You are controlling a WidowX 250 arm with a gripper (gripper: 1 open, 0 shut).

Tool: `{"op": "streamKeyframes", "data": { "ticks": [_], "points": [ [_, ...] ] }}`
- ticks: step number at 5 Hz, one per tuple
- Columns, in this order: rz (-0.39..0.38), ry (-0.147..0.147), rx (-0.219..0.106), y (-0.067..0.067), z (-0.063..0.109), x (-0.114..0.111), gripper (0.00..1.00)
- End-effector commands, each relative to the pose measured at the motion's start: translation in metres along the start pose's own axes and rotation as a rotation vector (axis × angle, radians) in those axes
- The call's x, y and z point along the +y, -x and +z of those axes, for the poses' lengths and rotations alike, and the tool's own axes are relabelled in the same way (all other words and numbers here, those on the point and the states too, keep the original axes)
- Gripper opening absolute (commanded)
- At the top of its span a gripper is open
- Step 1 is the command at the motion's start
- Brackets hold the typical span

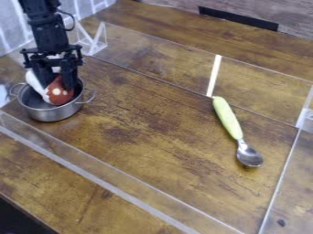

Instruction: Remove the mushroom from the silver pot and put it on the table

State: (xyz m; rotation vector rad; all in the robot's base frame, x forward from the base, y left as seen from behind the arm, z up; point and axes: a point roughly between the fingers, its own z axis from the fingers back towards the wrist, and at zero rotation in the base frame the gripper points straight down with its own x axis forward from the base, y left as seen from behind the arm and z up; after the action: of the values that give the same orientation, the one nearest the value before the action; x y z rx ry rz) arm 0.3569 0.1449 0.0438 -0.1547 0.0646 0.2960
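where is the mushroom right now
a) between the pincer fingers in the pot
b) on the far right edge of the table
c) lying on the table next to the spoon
a: the mushroom sits between the pincer fingers, still in the pot, far from the spoon.
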Motion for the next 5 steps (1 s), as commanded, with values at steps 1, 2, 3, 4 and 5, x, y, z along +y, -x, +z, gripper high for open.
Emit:
{"op": "streamKeyframes", "data": {
  "ticks": [1, 2, 3, 4, 5],
  "points": [
    [0.014, 0.005, -0.065, 0.005, 0.032, -0.012, 0.0],
    [0.049, 0.029, -0.094, 0.011, 0.053, -0.018, 0.0],
    [0.078, 0.055, -0.121, 0.009, 0.074, -0.028, 0.0],
    [0.087, 0.089, -0.132, 0.007, 0.087, -0.052, 0.0],
    [0.021, 0.119, -0.116, 0.007, 0.094, -0.098, 0.0]
  ]
}}
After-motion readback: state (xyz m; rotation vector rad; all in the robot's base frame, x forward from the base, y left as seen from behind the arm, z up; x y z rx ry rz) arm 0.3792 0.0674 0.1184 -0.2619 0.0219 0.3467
